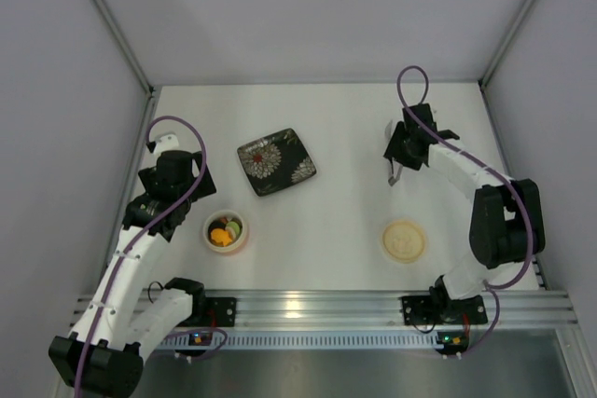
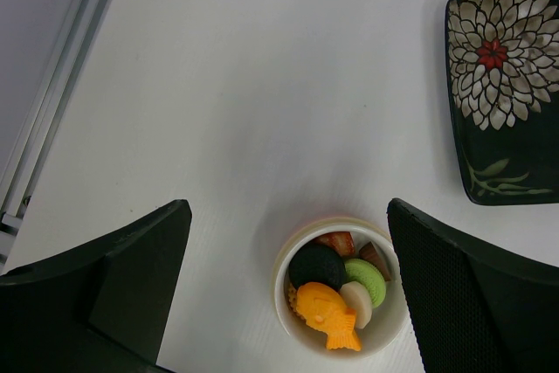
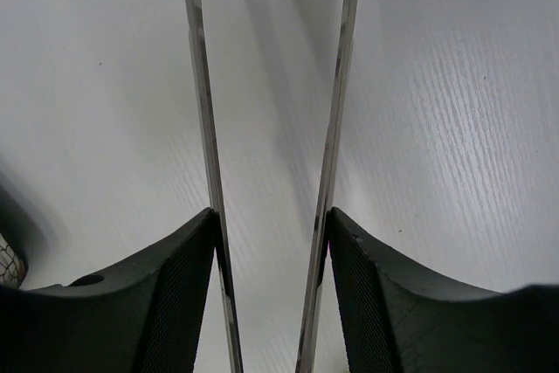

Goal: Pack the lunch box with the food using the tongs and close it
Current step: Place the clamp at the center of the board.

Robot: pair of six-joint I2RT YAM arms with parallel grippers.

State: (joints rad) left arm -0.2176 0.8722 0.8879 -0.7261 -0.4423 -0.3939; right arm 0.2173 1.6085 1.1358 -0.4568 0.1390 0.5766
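Steel first: clamping the tongs (image 3: 203, 128) in right gripper (image 3: 271, 216), far right, tips free for picking; hovering left gripper (image 2: 288, 207) spread wide beside near-left lunch box (image 2: 279, 279), food (image 2: 327, 299) inside; leaving lid (image 1: 403, 240) near right.

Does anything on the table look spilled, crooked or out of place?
Nothing stands out. The colourful food pieces all sit inside the small round cream lunch box, none spilled. The dark floral square plate is bare, the round cream lid lies flat, apart, and the silvery tongs sit straight in the right gripper.
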